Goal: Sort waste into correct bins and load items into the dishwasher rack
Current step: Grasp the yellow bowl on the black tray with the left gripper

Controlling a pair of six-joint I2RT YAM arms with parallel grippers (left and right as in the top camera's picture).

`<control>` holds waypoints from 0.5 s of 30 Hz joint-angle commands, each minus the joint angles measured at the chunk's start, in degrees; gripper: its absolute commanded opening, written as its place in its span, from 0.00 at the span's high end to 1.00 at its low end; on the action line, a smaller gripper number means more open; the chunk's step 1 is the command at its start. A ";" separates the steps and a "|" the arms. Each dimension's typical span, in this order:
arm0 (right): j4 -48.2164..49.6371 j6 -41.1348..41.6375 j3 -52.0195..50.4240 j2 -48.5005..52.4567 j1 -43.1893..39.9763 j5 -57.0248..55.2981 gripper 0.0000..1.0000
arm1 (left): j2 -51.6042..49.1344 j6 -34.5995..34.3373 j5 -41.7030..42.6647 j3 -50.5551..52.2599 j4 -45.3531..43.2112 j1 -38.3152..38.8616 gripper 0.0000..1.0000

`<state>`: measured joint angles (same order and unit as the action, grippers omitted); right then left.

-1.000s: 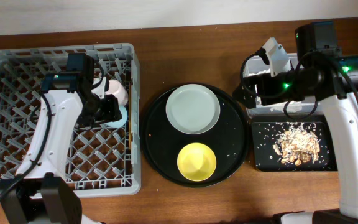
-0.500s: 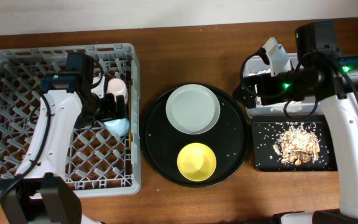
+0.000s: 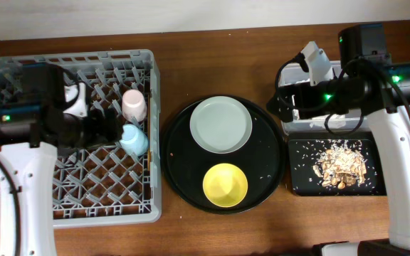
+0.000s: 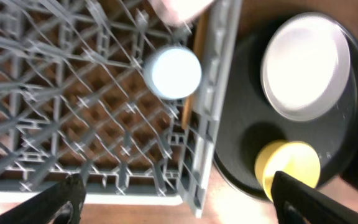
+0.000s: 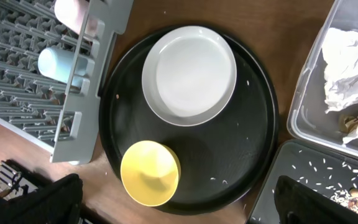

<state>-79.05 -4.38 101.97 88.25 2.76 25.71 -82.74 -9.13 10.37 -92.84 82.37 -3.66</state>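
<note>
The grey dishwasher rack [image 3: 20, 185] is at the left. A pink cup [image 3: 132, 104] and a blue cup [image 3: 134, 139] sit upside down in it by its right wall; the blue cup also shows in the left wrist view [image 4: 173, 71]. A thin wooden strip [image 4: 191, 81], seemingly the chopsticks, lies beside that wall. My left gripper [image 3: 114, 128] is open and empty, just left of the blue cup. The grey-green plate [image 3: 221, 124] and yellow bowl [image 3: 225, 183] sit on the round black tray. My right gripper [image 3: 283, 104] is open and empty, above the clear tub [image 5: 309, 93] holding the white napkin [image 5: 347, 62].
The round black tray [image 3: 180, 163] lies between the rack and the bins. The shallow black rectangular tray [image 3: 301, 178] at the right holds the food scraps [image 3: 340, 163]. A few rice grains lie on the round tray. My right arm hides most of the clear tub from overhead.
My left gripper has let go of the blue cup and drawn back to the left over the rack. The blue cup stays in the rack. The right arm has not moved.
</note>
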 commanded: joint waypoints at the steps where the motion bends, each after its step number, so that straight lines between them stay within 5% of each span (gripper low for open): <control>1: 2.25 6.54 -0.20 0.26 -1.73 -1.66 0.01 | -0.11 -0.20 4.76 1.18 1.55 6.19 0.11; 8: 2.78 6.60 -0.20 0.26 -3.54 -5.22 0.01 | -0.13 -5.27 4.87 9.22 -9.60 32.13 0.21; 15: 2.78 6.60 -0.20 0.26 -3.54 -5.25 0.01 | -1.09 -11.93 4.24 23.41 -38.69 55.91 0.17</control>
<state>-76.31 1.74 101.97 88.27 -0.45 21.43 -83.26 -17.65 14.81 -73.80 51.11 45.67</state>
